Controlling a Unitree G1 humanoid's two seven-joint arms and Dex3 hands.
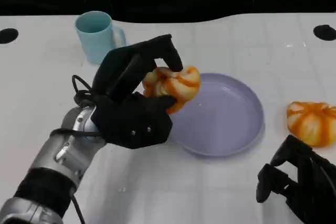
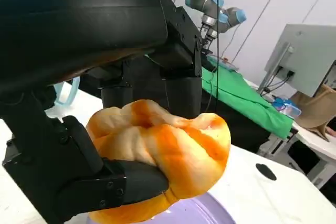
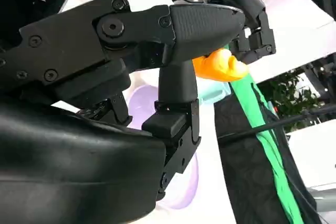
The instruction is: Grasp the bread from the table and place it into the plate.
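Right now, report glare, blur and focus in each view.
Head view: soft glare on the white table, bread fairly sharp in the left robot hand. Left wrist view: bread sharp, room behind softer. Right wrist view: right robot hand close and dark, bright background washed out.

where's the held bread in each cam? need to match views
Head view: bread left of centre, gripped by the left hand over the left rim of the plate.
Left wrist view: bread fills the lower centre, held by the fingers.
Right wrist view: bread upper centre, past the right hand.
Shared landmark: the lilac plate.
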